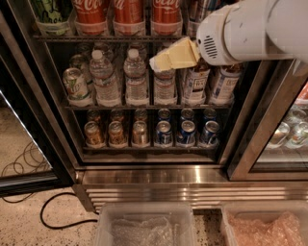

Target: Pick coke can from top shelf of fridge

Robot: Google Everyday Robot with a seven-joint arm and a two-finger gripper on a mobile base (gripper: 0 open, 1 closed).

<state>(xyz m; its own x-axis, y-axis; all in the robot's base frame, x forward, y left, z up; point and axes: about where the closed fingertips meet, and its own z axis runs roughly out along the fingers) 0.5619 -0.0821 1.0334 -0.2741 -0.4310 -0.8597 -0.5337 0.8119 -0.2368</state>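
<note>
Three red coke cans (128, 11) stand in a row on the top shelf (110, 38) of the fridge (144, 175), at the upper edge of the camera view. My gripper (159, 61), with pale yellow fingers on a white arm, hangs in front of the water bottle rack, just below the top shelf and under the rightmost red can (166, 10). It holds nothing that I can see.
A green-and-white can (52, 14) stands left of the red cans. Water bottles (135, 79) fill the middle rack; small gold cans (117, 133) and blue cans (186, 132) fill the lower rack. Two clear bins (144, 226) sit on the floor. A black cable (57, 211) lies at the left.
</note>
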